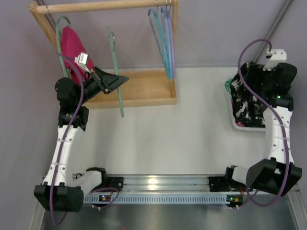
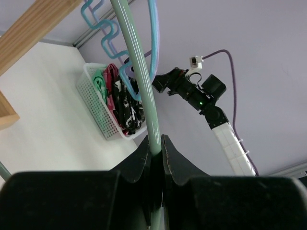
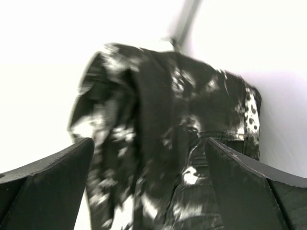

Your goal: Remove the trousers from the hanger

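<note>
The mint-green hanger (image 1: 115, 67) hangs bare, tilted beside the wooden rack, and runs up the left wrist view (image 2: 142, 91). My left gripper (image 1: 115, 80) is shut on its thin bar (image 2: 156, 141). The trousers (image 1: 247, 103), black with white splotches, lie bunched in a white basket (image 1: 236, 125) at the right. They also show in the left wrist view (image 2: 125, 108). My right gripper (image 1: 250, 76) hovers over the basket, its jaws wide open (image 3: 148, 143), with the blurred trousers (image 3: 163, 129) just beyond and between them.
A wooden rail (image 1: 105, 5) holds another green hanger with a magenta garment (image 1: 72, 45) at the left and blue and lilac hangers (image 1: 165, 40) at the right. The rack's wooden base tray (image 1: 144, 88) lies below. The basket (image 2: 93, 93) also holds green and pink cloth.
</note>
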